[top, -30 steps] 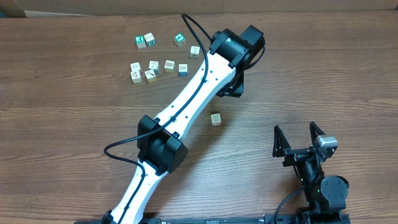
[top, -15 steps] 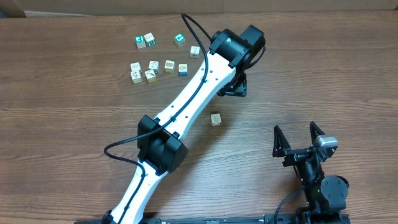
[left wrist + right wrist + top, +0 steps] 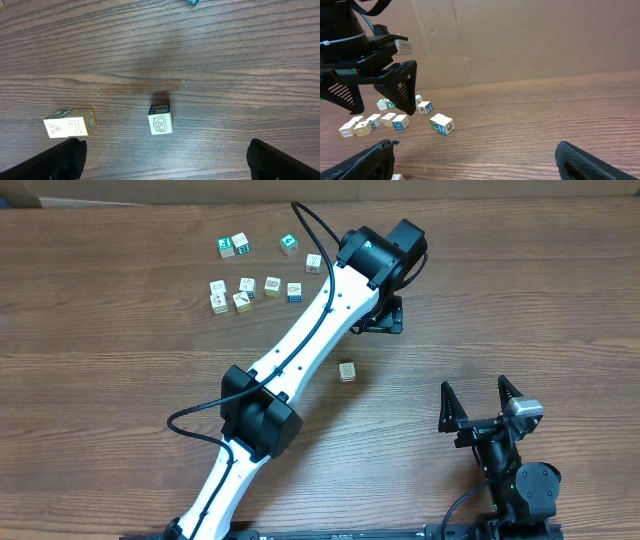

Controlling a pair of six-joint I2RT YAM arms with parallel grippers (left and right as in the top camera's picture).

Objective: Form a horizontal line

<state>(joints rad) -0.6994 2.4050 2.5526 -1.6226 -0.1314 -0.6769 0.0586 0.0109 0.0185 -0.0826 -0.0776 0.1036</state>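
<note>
A loose row of small pale picture cubes (image 3: 272,286) lies at the back left, with small gaps between them and two more cubes (image 3: 241,301) just below its left end. The row also shows in the right wrist view (image 3: 388,119). My left gripper (image 3: 386,318) is open and empty above the table, right of the row. Its wrist view (image 3: 165,167) shows a single cube (image 3: 160,120) and a two-cube pair (image 3: 70,123) ahead of the jaws. My right gripper (image 3: 478,402) is open and empty at the front right, over bare wood in its own view (image 3: 480,167).
Scattered cubes with green or blue faces (image 3: 226,247) (image 3: 289,244) lie behind the row, and one more (image 3: 313,263) lies beside the left arm. A lone cube (image 3: 347,371) sits mid-table. A cardboard wall (image 3: 520,35) stands behind the table.
My left gripper has opened wider. The cubes and the right arm have not moved.
</note>
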